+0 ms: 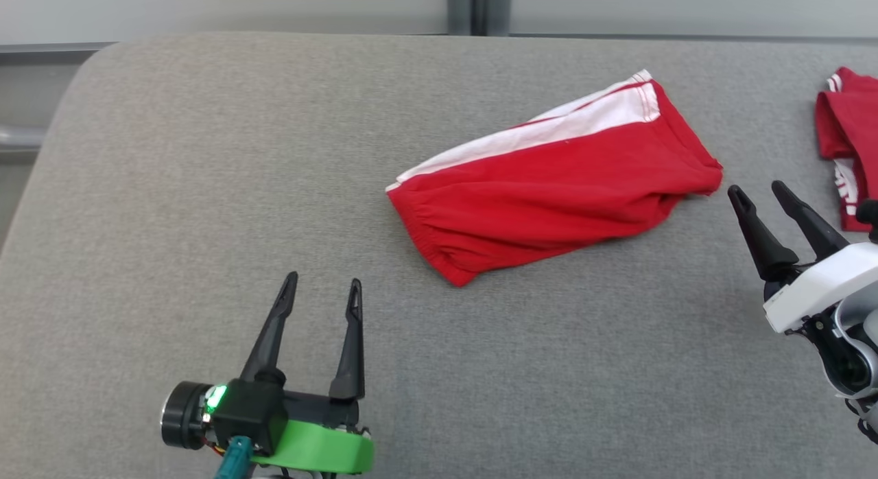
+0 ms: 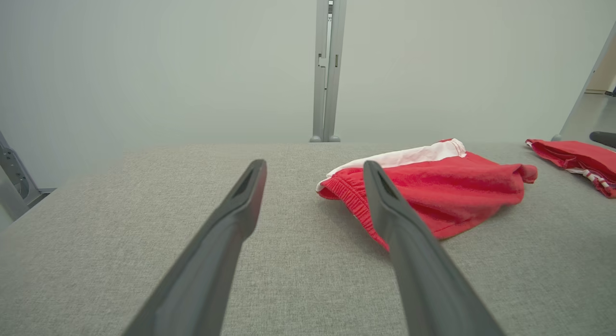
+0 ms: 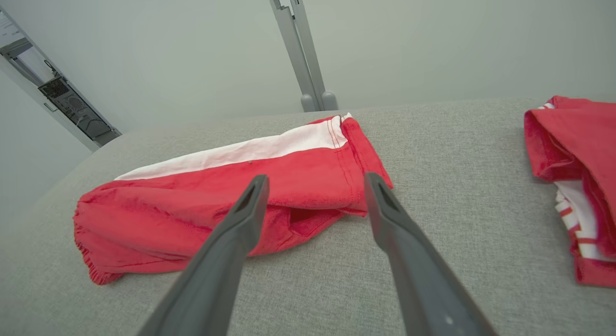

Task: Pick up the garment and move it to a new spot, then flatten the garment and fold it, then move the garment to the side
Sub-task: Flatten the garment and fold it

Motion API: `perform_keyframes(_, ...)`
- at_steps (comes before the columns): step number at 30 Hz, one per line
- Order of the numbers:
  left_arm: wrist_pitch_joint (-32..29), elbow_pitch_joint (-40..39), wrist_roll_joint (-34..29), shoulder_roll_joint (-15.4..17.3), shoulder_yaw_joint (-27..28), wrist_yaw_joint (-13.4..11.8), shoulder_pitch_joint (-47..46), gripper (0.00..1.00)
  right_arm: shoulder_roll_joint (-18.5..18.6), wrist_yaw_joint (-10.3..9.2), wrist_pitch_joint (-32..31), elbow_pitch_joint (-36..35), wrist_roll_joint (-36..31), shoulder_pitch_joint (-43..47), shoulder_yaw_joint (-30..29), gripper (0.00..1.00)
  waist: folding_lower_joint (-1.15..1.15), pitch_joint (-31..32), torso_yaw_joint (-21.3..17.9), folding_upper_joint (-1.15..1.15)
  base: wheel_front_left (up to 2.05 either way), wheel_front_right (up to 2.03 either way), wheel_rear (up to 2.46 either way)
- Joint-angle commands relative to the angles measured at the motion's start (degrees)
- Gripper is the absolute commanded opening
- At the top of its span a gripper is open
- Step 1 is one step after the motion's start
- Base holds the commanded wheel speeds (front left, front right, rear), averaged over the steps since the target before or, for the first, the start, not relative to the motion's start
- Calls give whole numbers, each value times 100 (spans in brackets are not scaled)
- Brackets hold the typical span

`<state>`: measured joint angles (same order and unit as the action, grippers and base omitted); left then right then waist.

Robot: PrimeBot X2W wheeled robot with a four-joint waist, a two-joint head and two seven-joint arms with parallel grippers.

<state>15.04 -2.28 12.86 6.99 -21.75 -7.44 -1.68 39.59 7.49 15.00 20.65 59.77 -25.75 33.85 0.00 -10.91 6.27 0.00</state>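
Note:
A pair of red shorts with a white side stripe (image 1: 555, 184) (image 2: 433, 191) (image 3: 231, 191) lies folded on the grey padded table (image 1: 206, 191), a little right of centre, waistband toward the lower left. My left gripper (image 1: 322, 285) (image 2: 313, 167) hovers open below and to the left of it, empty. At the right, my right gripper (image 1: 758, 189) (image 3: 315, 179) is open and empty, its tips just off the leg-hem end of the shorts.
A second red and white garment (image 1: 850, 136) (image 2: 575, 158) (image 3: 577, 172) lies at the table's right edge, behind my right gripper. A grey metal post (image 2: 326, 66) stands behind the table's far edge. Bare grey surface spreads left (image 1: 171, 191).

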Motion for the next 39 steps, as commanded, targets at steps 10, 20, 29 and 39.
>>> perform_keyframes(10, 16, 10, -566, -355, -216, 227, 134, 100, 147, -2, -352, 893, -183, -460, -262, 100, 0, -192, 875, 0, 0, 0, 0)
perform_keyframes(20, 16, -12, -408, -411, -565, 206, -227, 100, 377, -2, -1613, 1920, -606, -1718, -44, 100, 0, -848, 1208, 0, 0, 0, 0)
perform_keyframes(29, 16, -21, -262, -410, -874, 37, -493, 100, 532, -4, -2086, 2226, -886, -2269, 409, 100, 0, -1211, 1330, 0, 0, 0, 0)
perform_keyframes(39, 16, 7, -268, -410, -972, -44, -597, 100, 388, -8, -2206, 2806, -852, -2310, 666, 100, 0, -1318, 1376, 0, 0, 0, 0)
